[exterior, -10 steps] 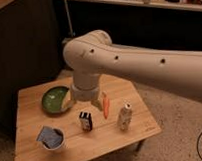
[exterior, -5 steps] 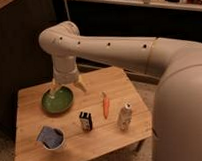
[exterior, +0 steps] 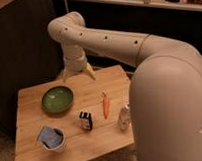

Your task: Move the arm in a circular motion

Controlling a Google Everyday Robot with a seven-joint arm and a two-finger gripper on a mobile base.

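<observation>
Arm [exterior: 108, 40] reaches over back of table [exterior: 29, 110]. Gripper [exterior: 75, 74] hangs above far edge, 2 fingers spread wide, holding nothing. I want smooth round loop, staying high over green bowl [exterior: 57, 99], carrot [exterior: 105, 106]

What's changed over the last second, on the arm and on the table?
The arm swung its end effector from over the middle of the table across to above the green bowl, then away to the table's far edge. Its near segment now fills the right of the view. Nothing was grasped or released, and the fingers are spread and empty. The green bowl and carrot did not move.
</observation>
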